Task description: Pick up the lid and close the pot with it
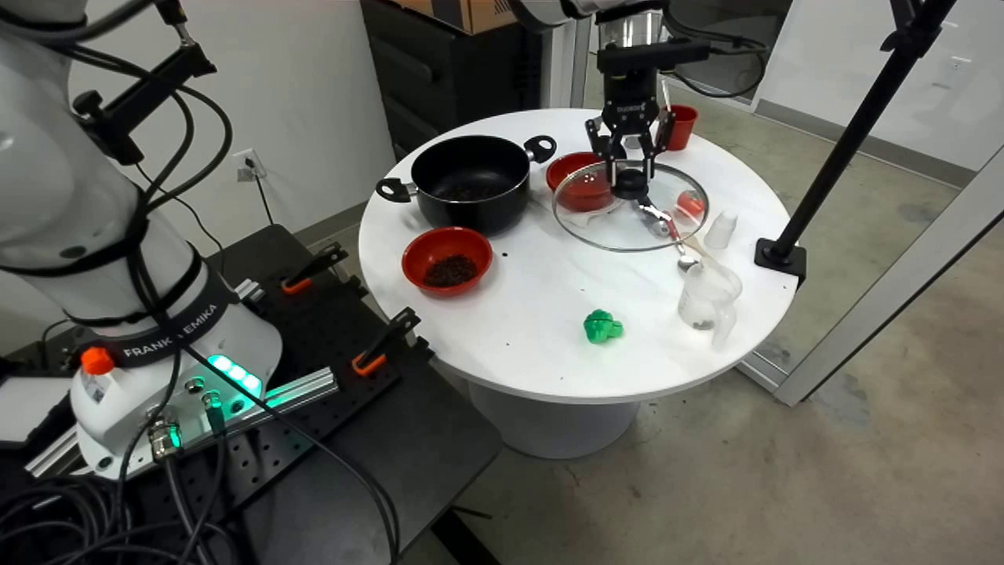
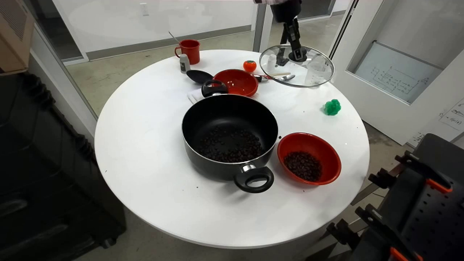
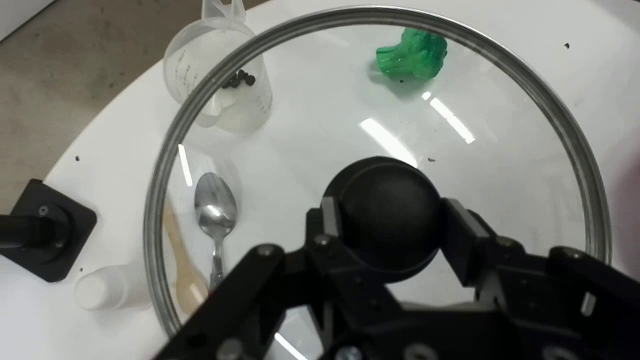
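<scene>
The round glass lid [image 1: 600, 229] has a thin metal rim and a black knob. My gripper [image 1: 631, 169] is shut on the knob and holds the lid raised above the table, slightly tilted in an exterior view [image 2: 314, 69]. In the wrist view both fingers [image 3: 387, 225] press the knob's sides, and the lid [image 3: 310, 100] fills most of the picture. The black pot [image 1: 473, 210] stands uncovered on the table, apart from the lid; it also shows in an exterior view [image 2: 214, 171] with dark beans on its bottom. The pot is out of the wrist view.
A red bowl [image 1: 416, 263] with beans stands beside the pot. Another red bowl [image 2: 235, 82] stands at the pot's handle. A green broccoli [image 1: 602, 326], a clear measuring cup [image 1: 710, 292], a red mug [image 2: 190, 52], a tomato [image 2: 249, 66] and a black pole [image 1: 847, 141] stand around.
</scene>
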You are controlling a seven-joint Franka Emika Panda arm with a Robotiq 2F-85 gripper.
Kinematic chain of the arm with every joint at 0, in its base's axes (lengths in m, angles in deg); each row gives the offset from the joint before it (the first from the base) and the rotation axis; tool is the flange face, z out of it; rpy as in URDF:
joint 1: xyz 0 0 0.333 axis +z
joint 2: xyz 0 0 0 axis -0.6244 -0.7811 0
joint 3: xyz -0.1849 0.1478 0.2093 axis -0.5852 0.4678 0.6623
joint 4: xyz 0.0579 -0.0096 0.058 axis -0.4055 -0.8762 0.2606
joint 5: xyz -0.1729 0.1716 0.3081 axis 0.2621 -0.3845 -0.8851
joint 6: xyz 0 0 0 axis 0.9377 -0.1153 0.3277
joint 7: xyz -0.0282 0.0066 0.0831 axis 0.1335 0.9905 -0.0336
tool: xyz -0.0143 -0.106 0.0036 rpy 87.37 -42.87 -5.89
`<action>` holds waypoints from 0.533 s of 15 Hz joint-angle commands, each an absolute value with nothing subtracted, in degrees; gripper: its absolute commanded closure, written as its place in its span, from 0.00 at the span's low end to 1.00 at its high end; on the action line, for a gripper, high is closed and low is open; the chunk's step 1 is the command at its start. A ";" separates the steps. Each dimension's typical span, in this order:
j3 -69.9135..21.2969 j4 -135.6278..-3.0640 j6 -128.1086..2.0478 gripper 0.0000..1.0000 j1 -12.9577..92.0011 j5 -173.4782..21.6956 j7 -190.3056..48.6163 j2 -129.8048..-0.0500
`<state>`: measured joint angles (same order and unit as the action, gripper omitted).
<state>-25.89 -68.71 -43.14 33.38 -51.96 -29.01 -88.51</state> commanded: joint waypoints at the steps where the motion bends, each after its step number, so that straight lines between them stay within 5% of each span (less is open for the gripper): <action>1: -24.70 -70.57 -42.12 0.74 33.86 -51.54 -29.39 -84.25; 8: -21.36 -70.93 -41.63 0.74 37.37 -50.22 -27.77 -80.74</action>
